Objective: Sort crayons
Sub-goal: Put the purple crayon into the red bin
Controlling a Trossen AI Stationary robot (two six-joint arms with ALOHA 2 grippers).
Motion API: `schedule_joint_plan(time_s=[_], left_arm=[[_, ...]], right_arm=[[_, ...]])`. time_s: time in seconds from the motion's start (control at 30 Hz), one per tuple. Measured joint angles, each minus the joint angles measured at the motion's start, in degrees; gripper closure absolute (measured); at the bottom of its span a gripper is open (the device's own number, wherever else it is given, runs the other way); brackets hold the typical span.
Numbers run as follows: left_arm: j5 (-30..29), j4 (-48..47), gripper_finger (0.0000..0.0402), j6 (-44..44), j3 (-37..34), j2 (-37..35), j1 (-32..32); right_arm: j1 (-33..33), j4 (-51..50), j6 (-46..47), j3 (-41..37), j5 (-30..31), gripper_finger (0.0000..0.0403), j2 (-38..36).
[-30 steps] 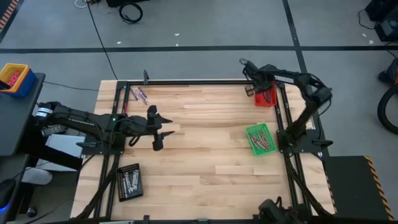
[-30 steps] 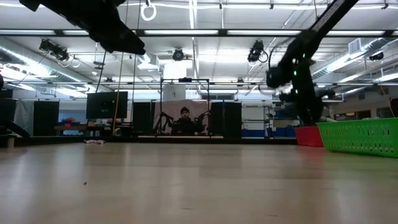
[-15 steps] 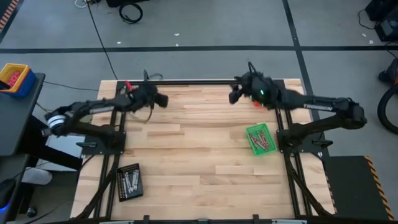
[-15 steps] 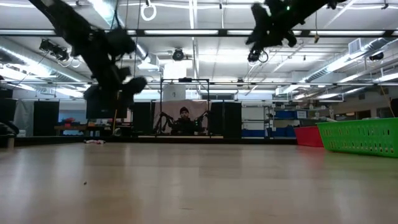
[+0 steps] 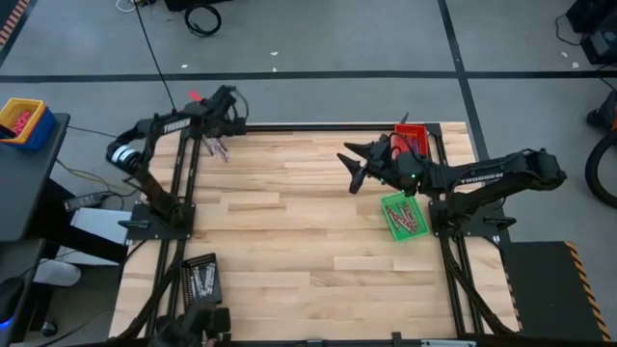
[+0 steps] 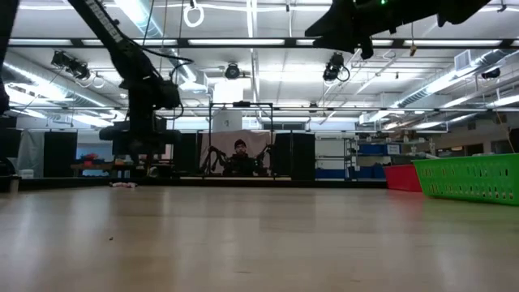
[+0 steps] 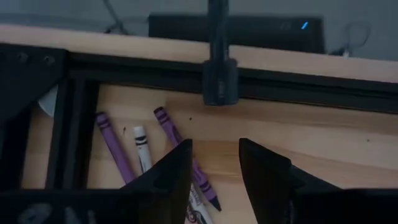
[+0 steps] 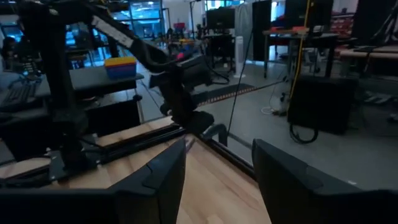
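Nearest the low camera, bare counter (image 5: 308, 241). Farther on, right pincer (image 5: 355, 170) spread, empty, aloft by green tray (image 5: 403, 214). Farthest, left pincer (image 7: 214, 171) parted above bunched crayons (image 7: 146, 146) at the counter's far left corner; risks pinching two or nudging them off.

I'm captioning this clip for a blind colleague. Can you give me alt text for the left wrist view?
The left claw, its two dark fingers apart, hangs over four thin crayons on the pale wooden table: two purple crayons and two white crayons, lying beside a black metal frame rail.
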Motion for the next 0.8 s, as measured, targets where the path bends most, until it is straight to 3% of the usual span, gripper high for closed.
schedule_joint_plan(time_s=[0.13,0.23,0.43,0.8], left_arm=[[4.4,-10.2,0.026,-0.2,8.3,5.9,3.3],[4.7,-12.6,0.026,-1.9,11.1,8.6,5.4],[6.5,-13.6,0.026,-6.1,11.3,12.3,7.8],[6.5,-10.1,0.026,-8.2,11.6,16.4,5.1]], right_arm=[[0.0,0.1,-0.1,0.0,-0.3,0.0214,-0.5],[0.0,0.0,-0.1,0.0,-1.6,0.0214,-0.5],[0.7,0.1,-0.1,0.0,-3.1,0.0214,-0.5],[0.6,1.1,-2.1,0.0,-3.4,0.0214,-0.5]])
